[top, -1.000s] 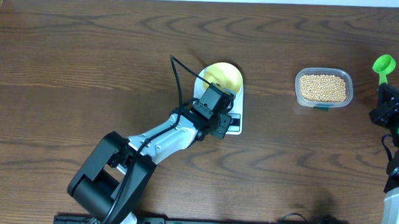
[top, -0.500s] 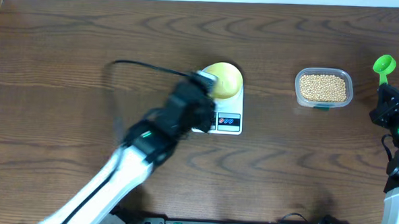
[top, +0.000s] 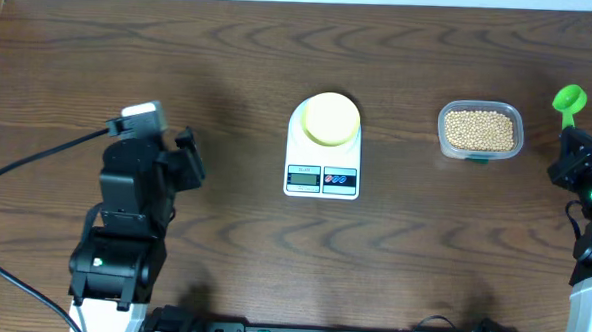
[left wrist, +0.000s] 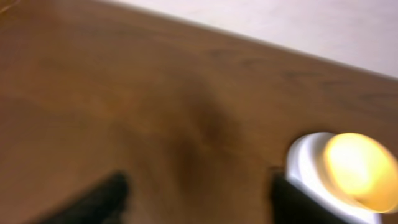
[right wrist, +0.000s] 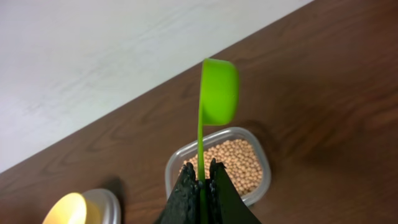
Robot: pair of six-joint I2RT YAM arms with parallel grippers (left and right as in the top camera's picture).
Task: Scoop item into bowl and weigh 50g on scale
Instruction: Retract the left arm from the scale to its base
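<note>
Scooping: not begun, as I judge it; the bowl (top: 329, 118) looks empty.
Bowl: centred on the platform of the scale (top: 323, 177), mid-table (top: 81, 57), somewhat nearer the far edge.
Beans (top: 478, 129): all in the clear tub (top: 442, 127), between the scale and the right edge and well apart from both.
Right gripper (right wrist: 200, 174): clamped tight on the thin handle of the green scoop (right wrist: 217, 90), cup up and empty. It hangs near the right edge, just beyond the tub.
Left gripper (top: 191, 156): fingers spread wide with nothing between them and touching nothing, toward the left edge. Its wrist view is blurred but shows the gap.
Next move: probably tip the scoop down into the tub, lift a load of beans level, carry it across to the bowl and pour gently.
Caution: the display is too small to read, so I cannot tell whether it shows zero.
</note>
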